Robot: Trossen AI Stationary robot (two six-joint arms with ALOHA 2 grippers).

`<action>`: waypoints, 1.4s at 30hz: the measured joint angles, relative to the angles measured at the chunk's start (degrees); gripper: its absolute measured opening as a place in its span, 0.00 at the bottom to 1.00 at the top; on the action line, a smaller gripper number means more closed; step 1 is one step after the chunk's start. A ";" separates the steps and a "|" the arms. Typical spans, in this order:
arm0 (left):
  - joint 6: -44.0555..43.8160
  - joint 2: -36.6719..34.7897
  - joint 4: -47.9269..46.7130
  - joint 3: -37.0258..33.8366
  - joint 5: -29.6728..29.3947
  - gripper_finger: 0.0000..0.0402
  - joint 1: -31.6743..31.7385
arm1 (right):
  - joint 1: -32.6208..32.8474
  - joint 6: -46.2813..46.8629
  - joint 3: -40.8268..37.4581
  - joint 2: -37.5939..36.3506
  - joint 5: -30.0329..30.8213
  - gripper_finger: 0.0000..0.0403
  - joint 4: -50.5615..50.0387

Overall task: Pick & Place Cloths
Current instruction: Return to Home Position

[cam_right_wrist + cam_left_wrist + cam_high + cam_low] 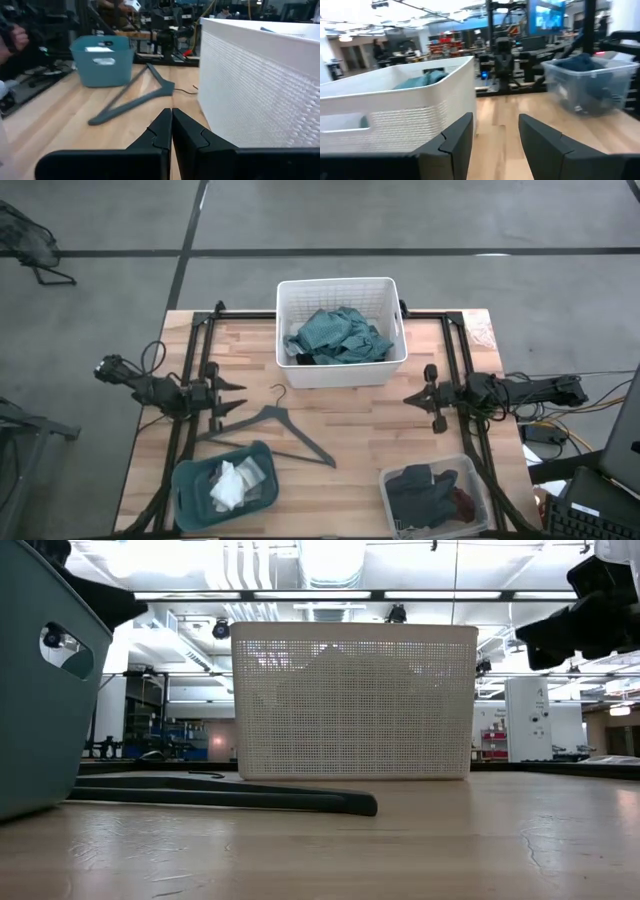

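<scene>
Evidently neither gripper carries anything. The left gripper (238, 397) has its fingers spread apart around empty air, and the right gripper (408, 397) has its fingers pressed together with nothing between them (its wrist view shows the two tips meeting flush). Both hang above the table (360, 430), well apart from each other and pointing inward toward its middle, with the hanger (300, 436) lying flat on the wood between them.

Outward from there, every cloth in sight sits in a container. The white basket (340, 285) at the far middle holds the big teal cloth (338, 335) with a dark piece (305, 358) tucked at its edge. The blue bin (190, 472) at the near left holds the small white pieces (232, 483). The clear bin (385, 480) at the near right holds the dark cloths (425, 492), with a bit of maroon (462, 502) showing at one side. No cloth lies loose on the wood, so the sorting looks finished; I judge that all that remains is for the arms to settle into their rest pose.

As for pose, each arm is drawn back along its own side of the table, stretched low and roughly level, wrist aimed at the centre. They mirror each other, which looks like home position or very close to it.
</scene>
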 joint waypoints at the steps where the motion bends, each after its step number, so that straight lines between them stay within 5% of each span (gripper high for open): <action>1: 0.02 -0.01 0.13 -0.20 -0.56 0.41 0.00 | 0.00 -0.33 0.00 -0.04 0.63 0.02 -0.39; 42: 0.02 1.30 -1.02 -1.61 -0.51 0.41 0.02 | 0.02 0.05 0.07 0.05 1.37 0.02 -0.63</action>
